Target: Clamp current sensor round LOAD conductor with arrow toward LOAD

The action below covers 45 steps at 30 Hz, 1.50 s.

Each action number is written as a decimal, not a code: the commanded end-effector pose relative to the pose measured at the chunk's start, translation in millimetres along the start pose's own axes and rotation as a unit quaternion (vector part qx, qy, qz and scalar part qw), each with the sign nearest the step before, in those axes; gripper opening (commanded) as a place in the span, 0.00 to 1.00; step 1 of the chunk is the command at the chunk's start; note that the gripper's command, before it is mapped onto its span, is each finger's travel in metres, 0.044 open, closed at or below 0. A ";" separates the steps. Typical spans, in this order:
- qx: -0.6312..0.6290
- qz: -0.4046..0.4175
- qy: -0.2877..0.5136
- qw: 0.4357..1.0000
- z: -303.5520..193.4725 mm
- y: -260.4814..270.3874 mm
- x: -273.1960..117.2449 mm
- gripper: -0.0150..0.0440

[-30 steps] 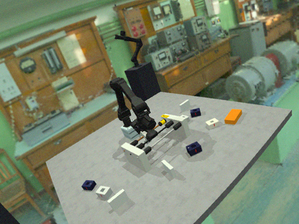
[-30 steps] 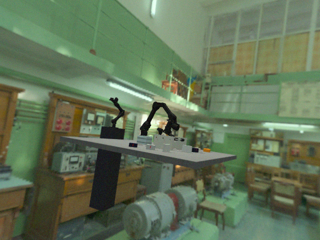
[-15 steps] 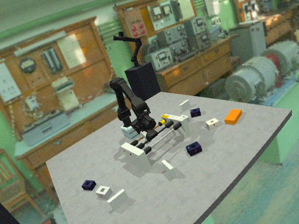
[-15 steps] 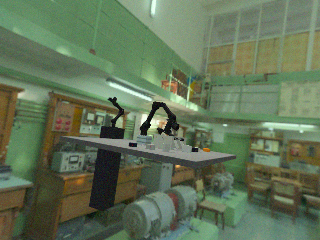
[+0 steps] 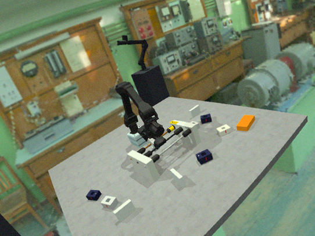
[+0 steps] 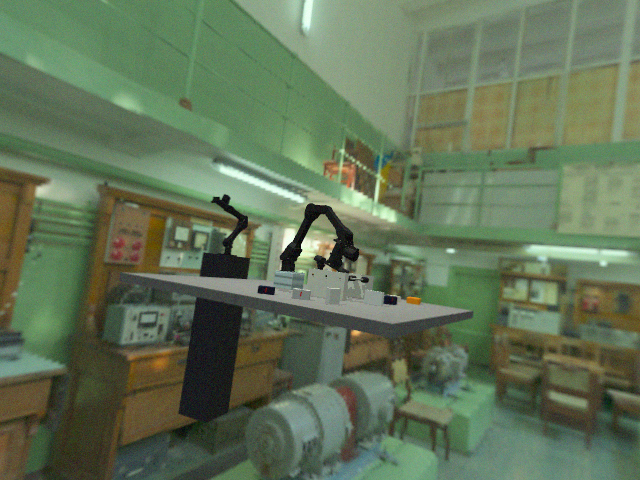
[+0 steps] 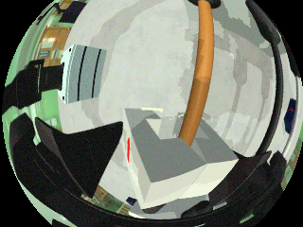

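Observation:
A white-grey split-core sensor (image 7: pixel 166 158) sits between the fingers of my gripper (image 7: pixel 163 132) (image 5: pixel 154 141), which is shut on it. The copper-coloured conductor (image 7: pixel 204 61) (image 5: pixel 164 134) runs into the sensor's opening. A red mark shows on the sensor's side facing the left finger; its arrow direction is not readable. Whether the sensor's halves are latched cannot be told. The conductor has a yellow band (image 5: pixel 171 128) near the far white support block (image 5: pixel 189 125). A yellow label (image 5: pixel 173 122) lies by that block; its lettering is too small to read.
A black conductor (image 7: pixel 276 95) runs beside the copper one, with a pale rod (image 5: pixel 172 145) beyond it. The near support block (image 5: pixel 142 161) stands close. A blue-grey box (image 5: pixel 136 139) (image 7: pixel 85 73) is nearby. Dark blue blocks (image 5: pixel 204 156), white blocks (image 5: pixel 224 130), upright plates and an orange box (image 5: pixel 245 122) surround the rack.

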<state>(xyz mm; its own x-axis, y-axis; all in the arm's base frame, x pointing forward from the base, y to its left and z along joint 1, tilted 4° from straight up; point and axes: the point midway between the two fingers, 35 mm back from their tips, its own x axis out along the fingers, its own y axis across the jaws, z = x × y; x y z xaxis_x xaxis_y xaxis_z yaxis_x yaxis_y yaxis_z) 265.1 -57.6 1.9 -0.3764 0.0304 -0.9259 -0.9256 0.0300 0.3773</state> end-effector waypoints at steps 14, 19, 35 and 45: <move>0.002 -0.164 0.001 0.986 -0.1 4.4 -12.5 0.25; 0.004 -0.140 0.001 0.990 0.2 2.2 -12.2 0.25; 0.003 -0.142 0.000 0.990 0.3 -5.2 -14.5 0.25; 0.003 -0.142 0.000 0.990 0.3 -5.4 -14.5 0.25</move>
<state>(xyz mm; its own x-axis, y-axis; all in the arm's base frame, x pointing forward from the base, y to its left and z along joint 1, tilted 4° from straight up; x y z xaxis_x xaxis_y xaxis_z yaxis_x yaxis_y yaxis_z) 273.0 -57.7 12.2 -0.1084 0.0210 -0.9939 -0.9932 0.0401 0.1092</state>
